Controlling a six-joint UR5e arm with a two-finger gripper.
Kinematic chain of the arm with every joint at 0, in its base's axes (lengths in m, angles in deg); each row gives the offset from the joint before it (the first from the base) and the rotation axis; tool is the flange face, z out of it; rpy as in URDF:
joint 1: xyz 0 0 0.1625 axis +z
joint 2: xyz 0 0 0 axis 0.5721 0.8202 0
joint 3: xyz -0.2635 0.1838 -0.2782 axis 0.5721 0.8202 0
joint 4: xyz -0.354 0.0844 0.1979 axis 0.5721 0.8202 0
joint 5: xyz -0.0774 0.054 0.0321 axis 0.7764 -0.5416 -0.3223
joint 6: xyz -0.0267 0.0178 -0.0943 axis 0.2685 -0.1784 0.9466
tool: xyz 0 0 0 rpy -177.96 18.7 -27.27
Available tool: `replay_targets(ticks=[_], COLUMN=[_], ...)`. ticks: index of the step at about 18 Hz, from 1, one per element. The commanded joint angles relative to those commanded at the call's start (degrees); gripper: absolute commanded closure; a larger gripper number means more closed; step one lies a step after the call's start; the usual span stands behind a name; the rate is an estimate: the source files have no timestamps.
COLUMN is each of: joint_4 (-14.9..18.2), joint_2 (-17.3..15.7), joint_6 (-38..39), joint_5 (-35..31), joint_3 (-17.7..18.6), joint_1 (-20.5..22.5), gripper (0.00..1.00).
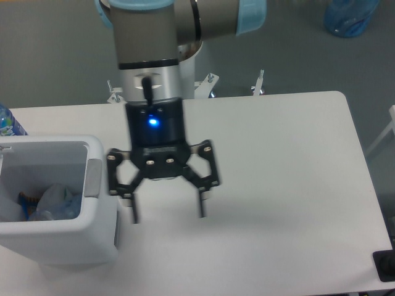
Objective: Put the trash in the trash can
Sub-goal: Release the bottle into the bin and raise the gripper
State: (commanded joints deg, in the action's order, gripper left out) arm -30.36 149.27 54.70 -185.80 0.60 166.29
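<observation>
The white boxy trash can (92,237) stands at the table's front left, with a grey strip on its right side. Inside it I see a crumpled clear-and-white mass with a bit of blue and red at its left, which looks like the plastic bottle (57,202). The white napkin cannot be told apart in there. My gripper (167,214) hangs over the table just right of the trash can, its two black fingers spread wide and nothing between them.
A blue-capped water bottle (8,122) shows at the far left edge behind the trash can. The white table (284,185) stretches to the right. A blue plastic container (350,16) lies on the floor at top right. A black object (386,266) sits at the table's front right corner.
</observation>
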Motion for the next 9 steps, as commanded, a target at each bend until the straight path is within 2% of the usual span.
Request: replay_targets(ticks=[2, 4, 9], joint_4=[3.0, 3.4, 6.3], joint_2=[-1.5, -3.2, -6.5], joint_6=[-8.9, -14.3, -15.4], joint_5=[-3.5, -4.0, -3.5], joint_3=[2.2, 4.2, 6.6], joint_1=[1.0, 2.8, 6.8], gripper=[0.00, 0.00, 0.00])
